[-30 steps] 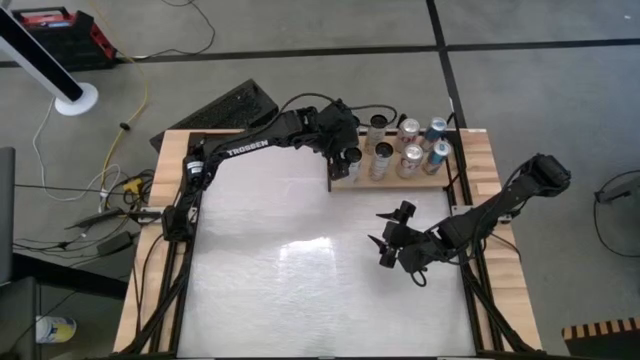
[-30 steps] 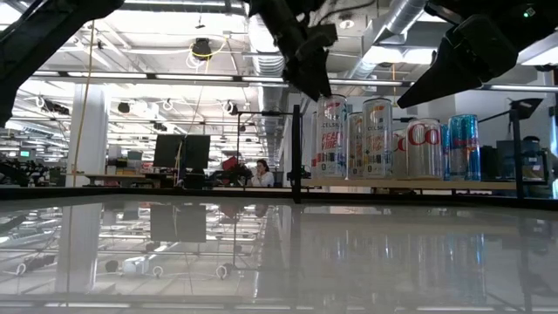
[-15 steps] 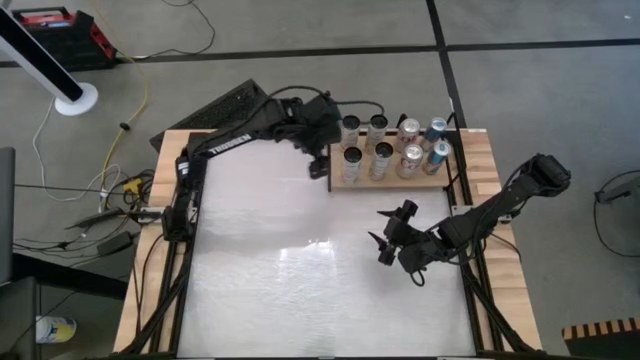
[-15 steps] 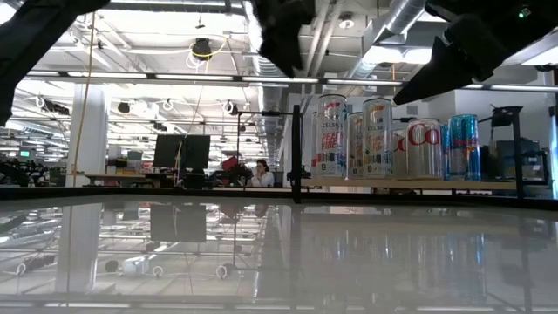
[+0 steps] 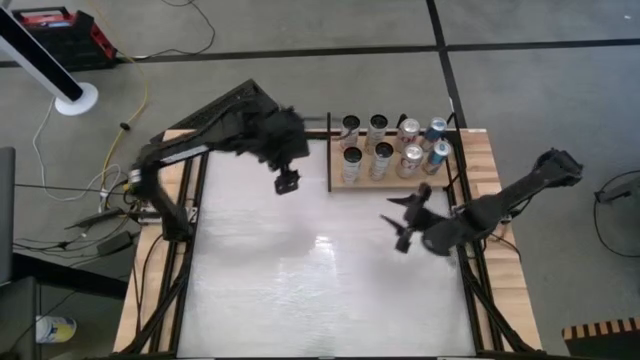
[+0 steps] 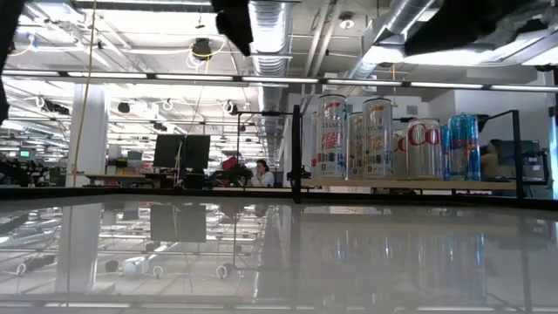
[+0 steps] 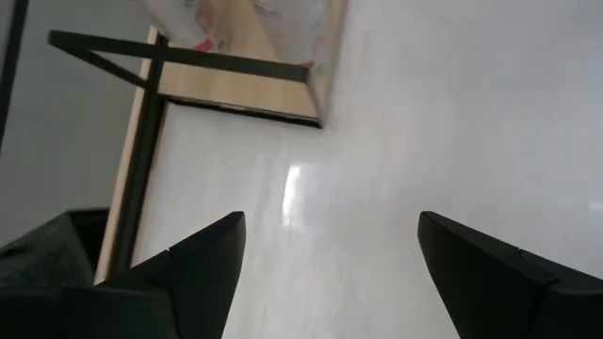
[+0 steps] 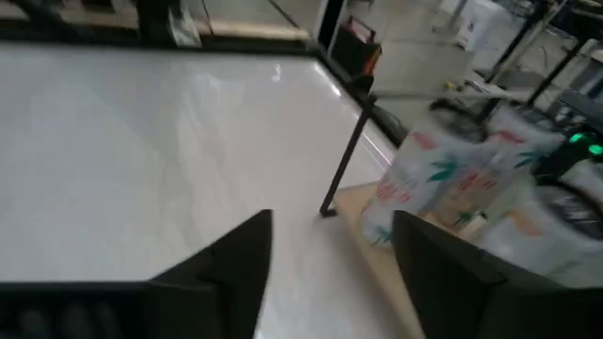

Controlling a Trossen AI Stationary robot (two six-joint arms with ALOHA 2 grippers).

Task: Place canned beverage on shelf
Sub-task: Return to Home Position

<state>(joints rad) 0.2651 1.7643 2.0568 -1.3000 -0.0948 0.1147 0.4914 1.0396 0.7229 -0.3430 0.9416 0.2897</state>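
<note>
The left arm (image 5: 200, 140) comes in over the left edge of the bench (image 5: 300, 290) and crosses its far left part. The left end effector (image 5: 287, 182) hangs above the white top near the far edge. It is to the left of the shelf (image 5: 388, 182) and clear of it. Its two fingers (image 7: 193, 268) stand wide apart, with nothing between them.

The shelf lies at the far edge of the bench, right of centre. It is a light-wood plank framed by thin black rods. Eight cans (image 5: 383, 155) stand upright on it in two rows of four, close beside one another. In the low view the row reads from left to right: tall pale cans (image 6: 331, 135) with coloured print, a silver one with red lettering, then blue ones at the right end.

The right end effector (image 5: 408, 216) hovers over the bench on the near side of the shelf, below its right half, near it but not touching. Its fingers (image 8: 236, 259) are spread and hold nothing. The right arm (image 5: 520, 195) runs from it out past the bench's right edge.
</note>
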